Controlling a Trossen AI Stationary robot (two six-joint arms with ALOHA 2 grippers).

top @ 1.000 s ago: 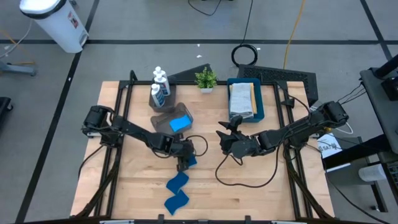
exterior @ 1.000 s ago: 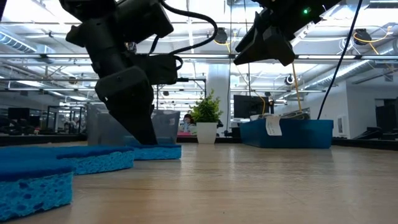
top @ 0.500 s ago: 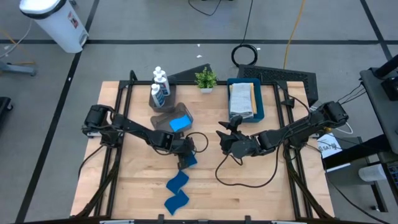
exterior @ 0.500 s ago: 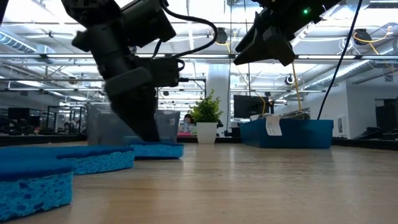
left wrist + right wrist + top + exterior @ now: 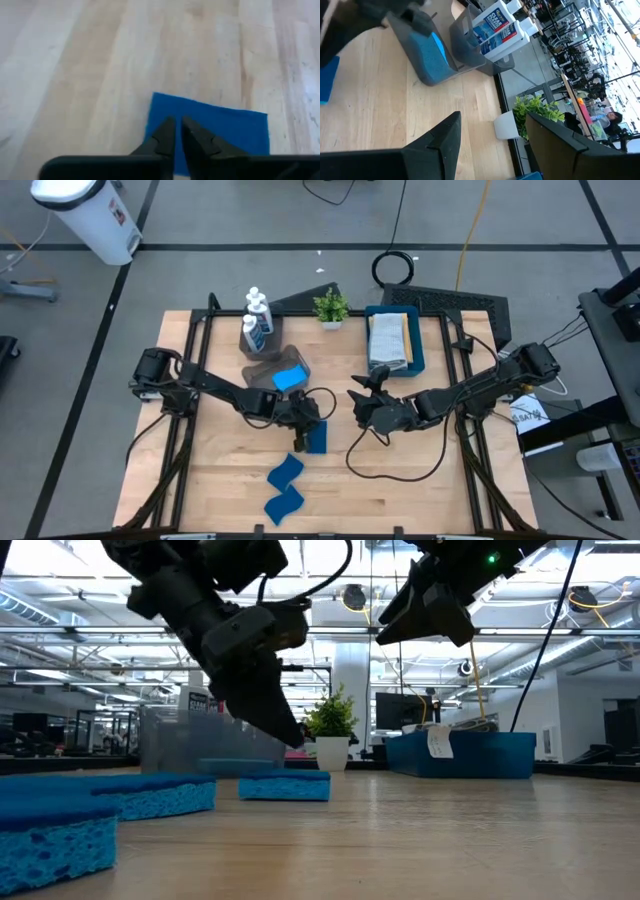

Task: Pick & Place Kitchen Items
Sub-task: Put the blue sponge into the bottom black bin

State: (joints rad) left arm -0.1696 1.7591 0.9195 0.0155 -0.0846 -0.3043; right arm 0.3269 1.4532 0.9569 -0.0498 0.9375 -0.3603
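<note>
Blue sponge (image 5: pixel 317 437): now flat on table, short of grey bin (image 5: pixel 272 372). Left gripper (image 5: pixel 297 442): lifted off it, fingers closed, empty. Regrasp likely needed.

The high view looks straight down on the whole counter (image 5: pixel 400 480). The low view sits at counter height, facing the room. The left wrist view hangs close over a blue sponge (image 5: pixel 215 130), which the high view (image 5: pixel 316 437) and low view (image 5: pixel 285 786) share.

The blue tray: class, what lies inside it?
The blue tray holds folded cloths, grey topmost with an orange edge showing. Anything beneath the stack is hidden.
</note>
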